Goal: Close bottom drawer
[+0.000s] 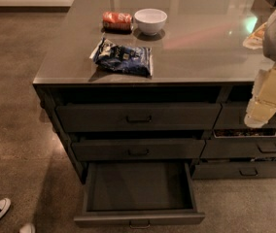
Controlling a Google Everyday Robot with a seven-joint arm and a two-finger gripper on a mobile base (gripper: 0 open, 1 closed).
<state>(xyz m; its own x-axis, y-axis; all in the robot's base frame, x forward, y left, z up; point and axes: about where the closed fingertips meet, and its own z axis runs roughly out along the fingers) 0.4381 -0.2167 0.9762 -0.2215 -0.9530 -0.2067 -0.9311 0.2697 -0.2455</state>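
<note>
Here's the bottom drawer (139,187), pulled right out of the wide stack, dark interior bare, its slim front panel (139,218) down near the lower edge of the view with the little handle (139,224) at centre. The two taller drawers above it sit nearly flush. Up on the surface (206,47): a blue bag (123,57), a white bowl (150,21), a red packet (117,21).

And the pincer (257,116)? It hangs at the right of the view, up above the level of the top surface, in front of the narrower column. It's wide open.

So the geometry: the drawer lies well below and to the left of the pincer, well apart from it. The front panel runs left to right and the slide runs straight back into the cabinet. By my reading, the pincer needs to drop, cross left, get in front of that panel and push squarely near the handle. An off-centre push might skew the drawer.
</note>
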